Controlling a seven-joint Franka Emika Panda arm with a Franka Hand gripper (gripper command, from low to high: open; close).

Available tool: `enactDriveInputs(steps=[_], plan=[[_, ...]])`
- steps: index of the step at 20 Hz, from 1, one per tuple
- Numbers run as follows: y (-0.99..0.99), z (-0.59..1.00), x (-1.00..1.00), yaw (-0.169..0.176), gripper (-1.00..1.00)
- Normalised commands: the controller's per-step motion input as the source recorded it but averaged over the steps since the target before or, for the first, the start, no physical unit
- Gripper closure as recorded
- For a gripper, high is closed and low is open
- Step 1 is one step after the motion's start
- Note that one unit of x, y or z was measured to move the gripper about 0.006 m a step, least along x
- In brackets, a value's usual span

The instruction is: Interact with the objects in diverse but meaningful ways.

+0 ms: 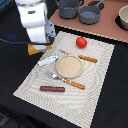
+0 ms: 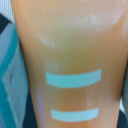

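Note:
The golden-yellow bread loaf [image 1: 33,49] is held up over the mat's edge on the exterior view's left, mostly covered by my arm. It fills the wrist view as an orange surface [image 2: 70,50] with two pale blue stripes. My gripper [image 1: 42,45] hangs right over it; it holds the loaf. The red tomato [image 1: 81,42], small white-blue piece [image 1: 47,60] and brown sausage [image 1: 52,89] rest on the striped mat. The two-handled pot [image 1: 68,7] and the frying pan [image 1: 90,14] stand on the pink board at the back.
A round beige plate [image 1: 69,66] sits mid-mat, with a wooden-handled knife [image 1: 88,58] beside it and a fork [image 1: 67,81] in front. A bowl [image 1: 123,17] stands at the far right. Dark table surrounds the mat [image 1: 95,100].

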Motion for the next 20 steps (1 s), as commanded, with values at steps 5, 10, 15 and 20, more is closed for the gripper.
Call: enactDriveInputs(steps=[5, 10, 15, 20], plan=[[0.04, 0.09, 1.0, -0.001, 1.0], [0.03, 0.18, 1.0, -0.013, 1.0], [0.05, 0.33, 1.0, -0.027, 1.0], [0.07, 0.28, 1.0, -0.031, 1.0]])
